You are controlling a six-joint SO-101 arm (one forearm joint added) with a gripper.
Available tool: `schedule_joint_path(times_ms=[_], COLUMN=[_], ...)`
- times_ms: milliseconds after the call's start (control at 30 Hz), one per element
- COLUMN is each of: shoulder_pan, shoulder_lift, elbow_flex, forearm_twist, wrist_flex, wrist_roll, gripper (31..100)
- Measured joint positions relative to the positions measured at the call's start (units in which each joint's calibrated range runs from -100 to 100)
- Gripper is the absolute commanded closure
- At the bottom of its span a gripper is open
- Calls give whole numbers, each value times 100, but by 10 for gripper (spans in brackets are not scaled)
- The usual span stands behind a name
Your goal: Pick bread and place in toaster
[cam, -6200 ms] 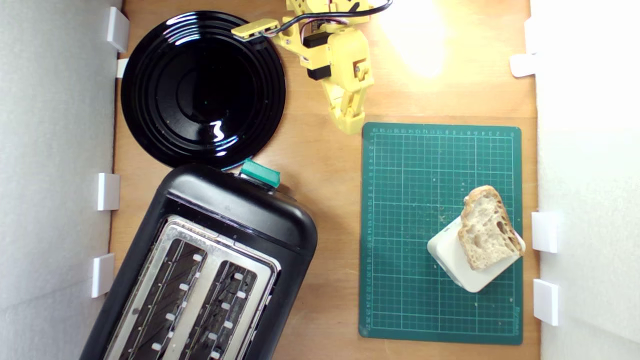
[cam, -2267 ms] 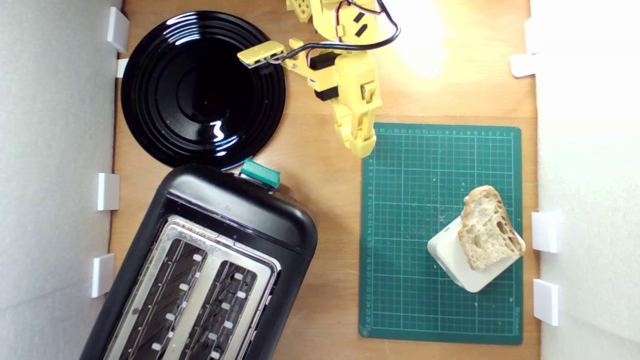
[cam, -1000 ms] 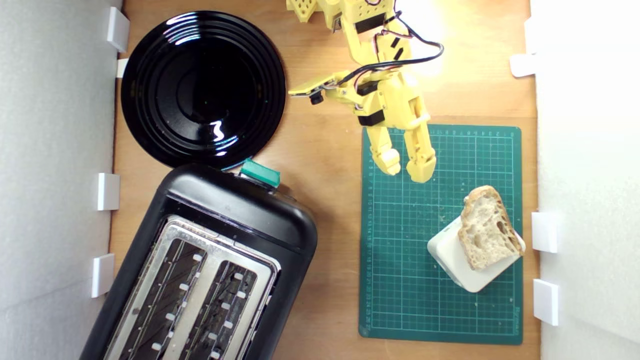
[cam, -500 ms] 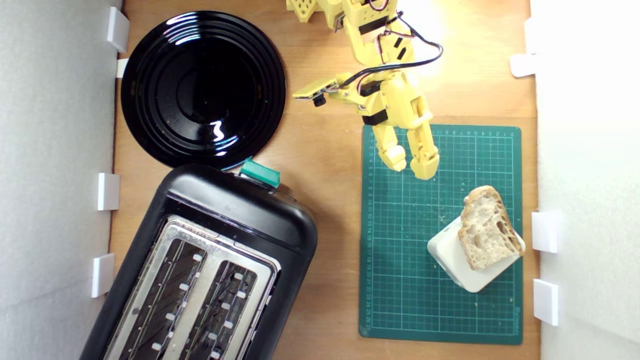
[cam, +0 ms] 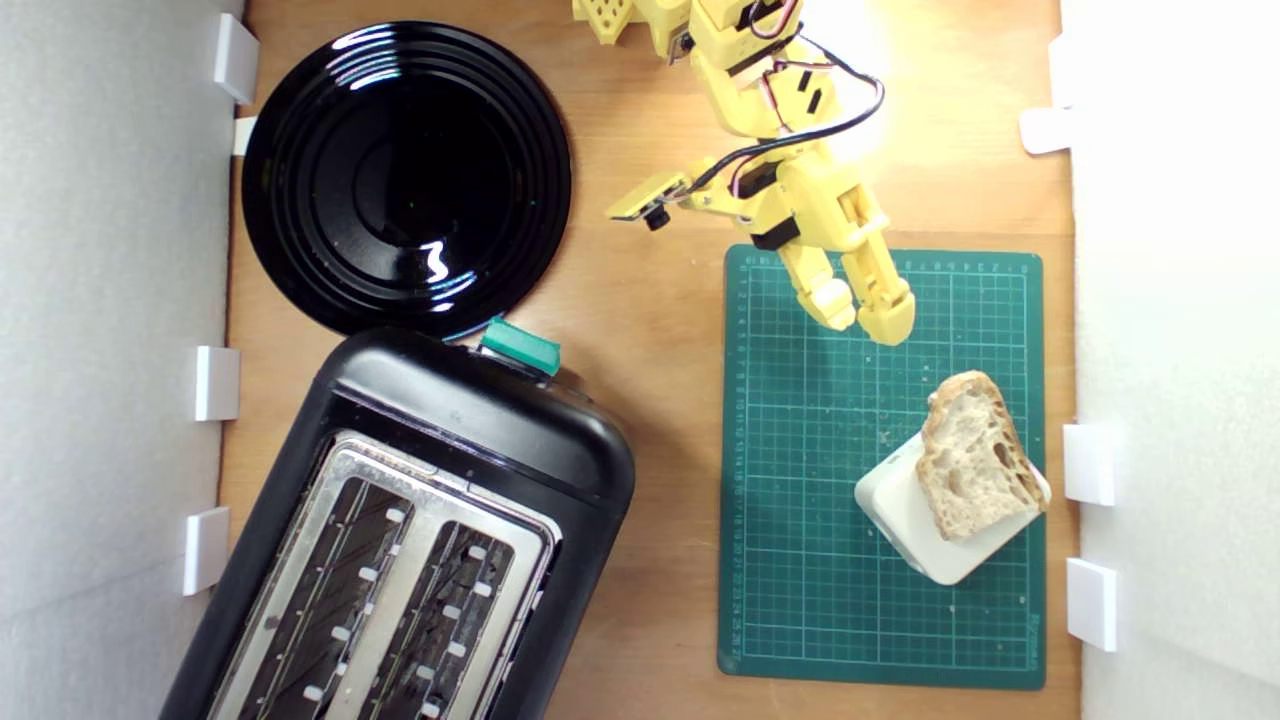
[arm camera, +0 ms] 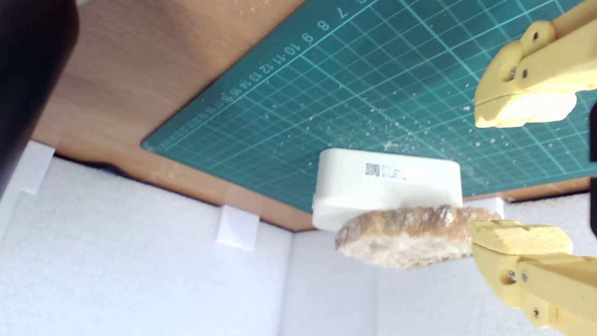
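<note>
White foam walls box in a wooden desk, seen from above. Going from the exterior view's left: the black plate lies well to the claw's left, and below it, also well left of the claw, stands the toaster with its green lever and both slots empty. Next comes the green cutting mat, over whose upper edge the yellow claw hangs, released, its two fingers spread with nothing between them. Beyond the fingertips, near but apart, the bread lies flat on a cream block at the mat's right side, part of its crust overhanging the block. The wrist view shows the bread from its edge, with one finger about level with the slice; whether that finger would pass over or under it is hard to judge from this angle. The risk, as I judge it, is in the approach: a finger meeting the crust end-on could shove the slice off the block or slide the light block itself, and a pinch on the crumbly overhang alone could let the bread tilt and drop before reaching the toaster.
</note>
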Motion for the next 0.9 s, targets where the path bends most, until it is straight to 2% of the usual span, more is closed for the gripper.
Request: schedule_joint_path(times_ms=[267, 533, 767, 900], shoulder_pan=[0, 0, 0, 0], shoulder_lift=[823, 941, 941, 1008], elbow_flex=[-536, -943, -1008, -1082], forearm_twist=[44, 18, 18, 18], wrist_flex=[-525, -542, -542, -542], wrist_roll=[0, 0, -5, -5], gripper=[511, 507, 347, 322])
